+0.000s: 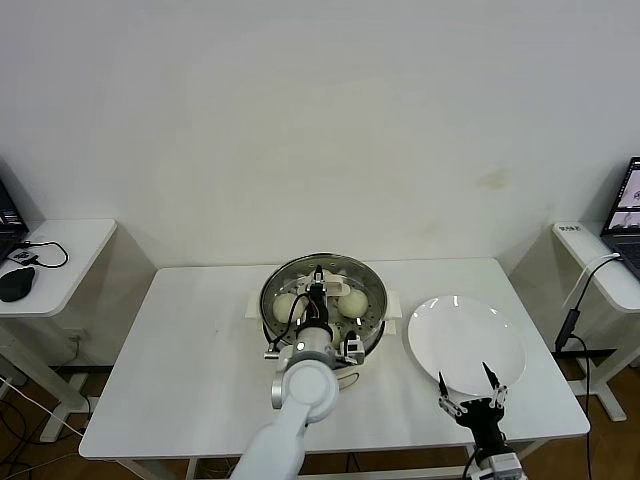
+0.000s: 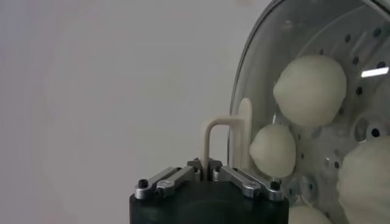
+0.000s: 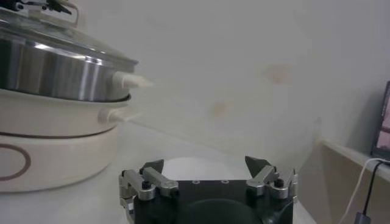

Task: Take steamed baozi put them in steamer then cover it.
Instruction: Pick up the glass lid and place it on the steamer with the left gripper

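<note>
White wall fills the background, and in front of you stands a white table (image 1: pixel 180 380) with the steamer (image 1: pixel 370 335) near its middle. The glass cover (image 2: pixel 256 73) sits on the steamer, and through it you can see the buns (image 2: pixel 311 91) lying on the perforated steel bottom. Your left gripper (image 1: pixel 319 290) reaches over the steamer from the near side and is pinched closed on the cover's cream handle (image 2: pixel 222 131), right above the lid's centre. To the right of the steamer, just beside it, lies a white plate (image 1: pixel 465 340). Your right gripper (image 1: pixel 470 388) hovers at the plate's near edge with its fingers spread wide, holding nothing. Side desks stand well apart at both ends of the table, one with a mouse (image 1: pixel 15 283) on it.
</note>
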